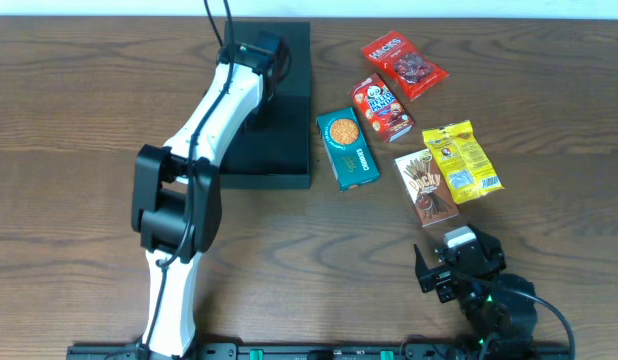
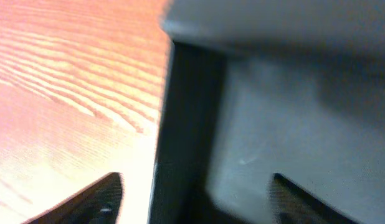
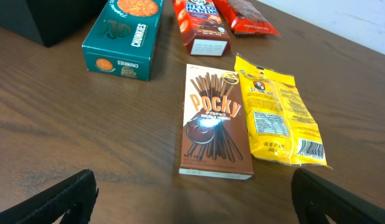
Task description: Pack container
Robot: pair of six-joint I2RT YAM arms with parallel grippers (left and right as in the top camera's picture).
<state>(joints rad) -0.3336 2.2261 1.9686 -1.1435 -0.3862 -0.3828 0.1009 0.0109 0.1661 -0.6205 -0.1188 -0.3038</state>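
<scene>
The dark grey-green container (image 1: pixel 279 150) lies at the back of the table, left of the snacks. My left gripper (image 1: pixel 261 55) hangs over its far part. In the blurred left wrist view the left gripper (image 2: pixel 195 190) is open, with one finger over the wood and the other over the container (image 2: pixel 280 112), astride its dark edge. My right gripper (image 1: pixel 451 268) rests near the front right, open and empty. In the right wrist view the right gripper (image 3: pixel 192 199) is a little short of a Pocky box (image 3: pixel 214 121).
Right of the container lie a teal Chunkies box (image 1: pixel 347 148), a red Hello Panda box (image 1: pixel 382 107), a red packet (image 1: pixel 404 65), a yellow packet (image 1: pixel 461 160) and the Pocky box (image 1: pixel 426 186). The left arm stretches across the table's left half.
</scene>
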